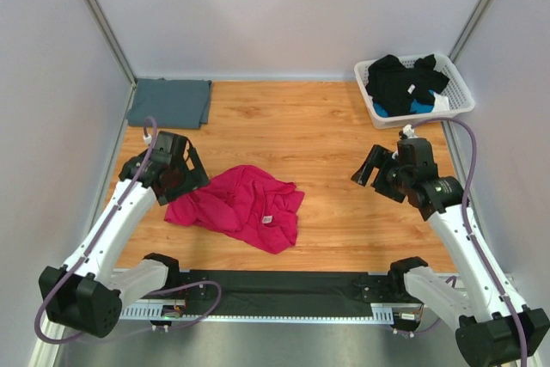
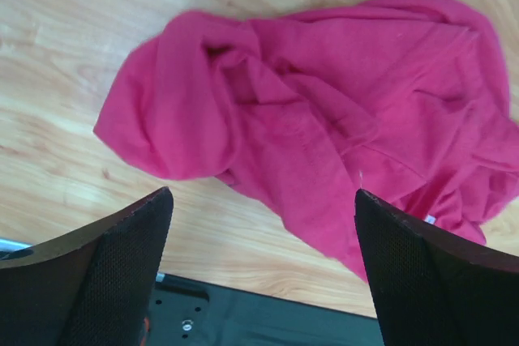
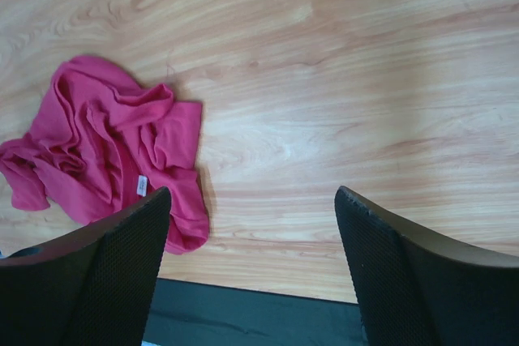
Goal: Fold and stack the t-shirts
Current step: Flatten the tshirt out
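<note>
Grey walls [image 1: 301, 6], table [image 1: 344, 143] probably wood, magenta t-shirt [image 1: 241, 204], left gripper [image 2: 263, 196], right gripper [image 3: 253, 192] both spread

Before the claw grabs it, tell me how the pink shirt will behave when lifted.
Probably floppy: the pink shirt lies crumpled in soft folds, so it should droop from one pinch. Likely light; the cloth looks thin. Pushed, it would probably bunch rather than slide.

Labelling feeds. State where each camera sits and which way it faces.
Top external: above and behind the arms, looking down on the table; left gripper, right gripper show.
Left wrist: on left arm, facing down at pink t-shirt; own fingers show.
Right wrist: on right arm, facing down at table; own fingers show.
Shared: all see the pink t-shirt.
</note>
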